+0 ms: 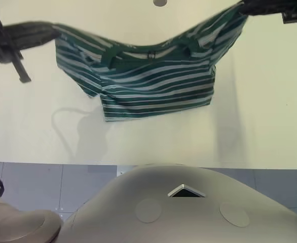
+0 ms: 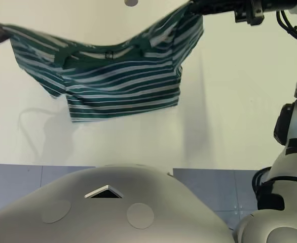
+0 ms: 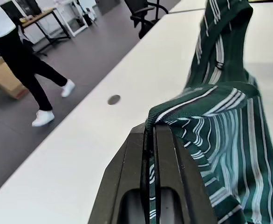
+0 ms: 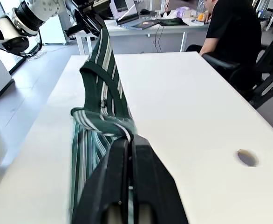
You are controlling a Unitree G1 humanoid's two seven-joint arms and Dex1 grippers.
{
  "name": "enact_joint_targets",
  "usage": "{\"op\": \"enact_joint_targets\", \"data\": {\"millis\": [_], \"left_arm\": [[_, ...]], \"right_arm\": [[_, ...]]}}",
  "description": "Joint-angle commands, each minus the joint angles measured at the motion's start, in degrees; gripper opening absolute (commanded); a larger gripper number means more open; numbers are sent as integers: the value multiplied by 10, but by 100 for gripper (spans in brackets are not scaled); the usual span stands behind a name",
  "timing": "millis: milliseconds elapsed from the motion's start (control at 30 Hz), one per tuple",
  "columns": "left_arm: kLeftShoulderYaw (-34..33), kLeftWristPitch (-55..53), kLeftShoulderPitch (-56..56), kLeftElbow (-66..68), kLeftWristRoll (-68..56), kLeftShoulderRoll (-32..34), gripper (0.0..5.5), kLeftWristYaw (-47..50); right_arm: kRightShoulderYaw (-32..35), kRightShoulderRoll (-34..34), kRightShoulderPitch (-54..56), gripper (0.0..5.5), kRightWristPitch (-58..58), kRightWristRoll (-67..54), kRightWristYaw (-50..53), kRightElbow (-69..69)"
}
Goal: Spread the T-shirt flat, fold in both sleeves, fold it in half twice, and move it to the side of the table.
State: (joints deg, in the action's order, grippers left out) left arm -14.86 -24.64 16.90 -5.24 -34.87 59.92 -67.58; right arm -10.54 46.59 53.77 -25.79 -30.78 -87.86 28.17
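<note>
- Tabletop (image 1: 260,126) lies white in front of us. On its near left part falls a soft shadow (image 1: 72,126) cast by our arm and its cable.
- Just beyond hangs the T-shirt (image 1: 153,81), green with pale stripes. It is over the middle of the table, stretched between our two arms, with its lower hem nearest us and its collar edge sagging in the middle.
- Our grippers are well above the table, so we judge the cloth is off the surface, though we cannot be sure.
- The left sleeve droops loosely and the body looks short and bunched. We judge the shirt is not yet spread flat.
- Our left gripper (image 3: 150,133) has its fingers pressed together on a fold of striped cloth at the shirt's left upper corner.
- Our right gripper (image 4: 128,140) is likewise clamped on the right upper corner, a twist of fabric pinched between its fingers.
- We judge the step in hand to be the spreading.
- To do it well, we should level both arms and pull gently apart until the sag goes. Then we lower so the hem lands first on the near side.
- From there we draw the shoulders toward the far side so the body unrolls without creases, and we let go only once both corners rest on the table.
- Farthest off is a round cable hole (image 1: 159,2) in the table. We would lay the collar short of it.
</note>
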Motion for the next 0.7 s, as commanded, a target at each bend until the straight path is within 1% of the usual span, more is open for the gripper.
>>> {"op": "enact_joint_targets", "data": {"millis": [33,200,300,367,400,467,533,600,700], "left_arm": [[33,5,138,77,23,-17,0,10],[46,17,238,156,43,-30,0,8],[57,39,327,228,72,-41,0,20],[50,29,343,230,60,-44,0,6],[45,11,333,215,42,-42,0,-9],[23,-39,271,143,-11,-26,0,-48],[-6,-85,201,69,-52,-7,0,-70],[-56,-135,121,-4,-89,18,0,-85],[-166,-222,-14,-122,-145,43,0,-106]], "right_arm": [[39,-46,113,1,41,36,39,116],[71,-75,190,1,90,72,53,219],[95,-89,236,1,118,91,81,276],[109,-91,247,1,110,90,67,286],[111,-87,241,1,94,86,44,279],[86,-55,188,1,36,42,-24,205],[66,-23,136,1,-18,-7,-46,122],[64,17,85,1,-72,-64,-46,33],[69,103,-15,1,-154,-158,-46,-110]]}}
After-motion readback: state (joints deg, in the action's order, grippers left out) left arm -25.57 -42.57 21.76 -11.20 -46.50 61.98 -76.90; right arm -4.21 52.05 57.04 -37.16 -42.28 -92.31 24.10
